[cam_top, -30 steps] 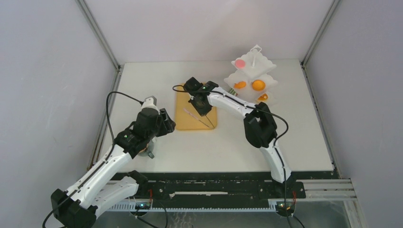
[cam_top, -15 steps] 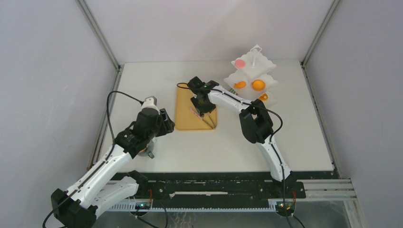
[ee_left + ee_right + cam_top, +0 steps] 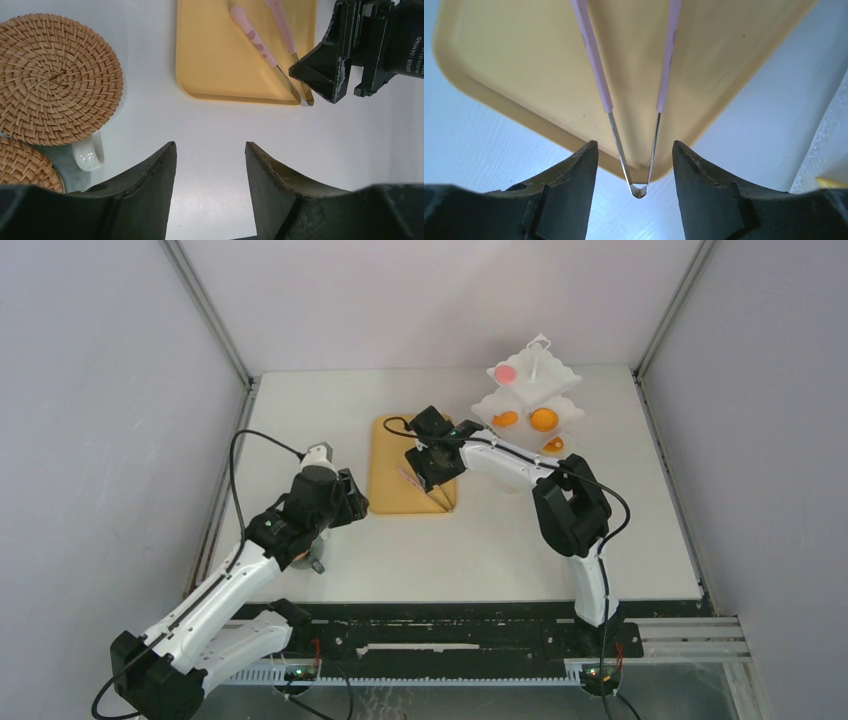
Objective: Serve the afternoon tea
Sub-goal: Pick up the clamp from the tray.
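At the near right corner of the yellow board (image 3: 514,60), the right fingers (image 3: 569,200) are hanging spread wide on either side of the tongs' (image 3: 593,55) metal bend, which is jutting just past the board's edge. The left fingers (image 3: 150,190) are standing apart over bare table (image 3: 225,130), near a woven coaster (image 3: 55,80) lying on a mug (image 3: 90,155). Orange tarts (image 3: 543,419) are sitting on the white stand (image 3: 548,375) at the far right.

The tongs (image 3: 592,55) are pink, the board (image 3: 514,60) yellow-tan, the coasters (image 3: 55,80) herringbone-woven brown.
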### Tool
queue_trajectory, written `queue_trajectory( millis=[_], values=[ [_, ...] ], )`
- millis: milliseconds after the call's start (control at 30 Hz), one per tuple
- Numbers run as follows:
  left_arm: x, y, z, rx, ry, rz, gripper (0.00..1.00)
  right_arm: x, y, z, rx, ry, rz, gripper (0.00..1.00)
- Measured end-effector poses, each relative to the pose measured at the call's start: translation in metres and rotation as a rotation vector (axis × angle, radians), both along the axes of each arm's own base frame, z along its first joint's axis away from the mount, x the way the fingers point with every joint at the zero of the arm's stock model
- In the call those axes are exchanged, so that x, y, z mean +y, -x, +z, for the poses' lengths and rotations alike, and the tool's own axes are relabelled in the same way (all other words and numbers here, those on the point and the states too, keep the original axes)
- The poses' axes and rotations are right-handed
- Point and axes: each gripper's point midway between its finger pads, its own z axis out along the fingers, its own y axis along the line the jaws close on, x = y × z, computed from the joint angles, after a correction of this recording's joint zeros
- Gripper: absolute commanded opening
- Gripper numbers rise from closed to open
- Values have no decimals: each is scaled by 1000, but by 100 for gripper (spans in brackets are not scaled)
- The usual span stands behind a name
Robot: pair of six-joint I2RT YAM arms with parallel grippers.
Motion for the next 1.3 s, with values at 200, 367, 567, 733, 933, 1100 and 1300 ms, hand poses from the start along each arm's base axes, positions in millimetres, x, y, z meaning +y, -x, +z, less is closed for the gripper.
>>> queue_trajectory(
  millis=[200,367,567,733,933,1100,1300],
  values=[
    [0,0,-2,5,-3,1,58,5,3,-7,6,-32,25,67],
    [0,0,-2,5,-2,2,58,3,6,-15,16,-26,37,69],
    [0,0,-2,5,-3,3,58,7,1,-14,-1,-49,51,69],
    [1,-1,-2,4,-6,8,58,7,-1,-24,7,-44,58,69],
    [3,-2,-3,7,-9,18,58,5,0,-39,36,-32,63,68],
    [4,-4,-7,19,-17,22,58,5,-2,-45,40,-30,71,55],
    [2,-7,-8,18,-15,24,58,5,-3,-45,37,-30,76,37]
  ],
)
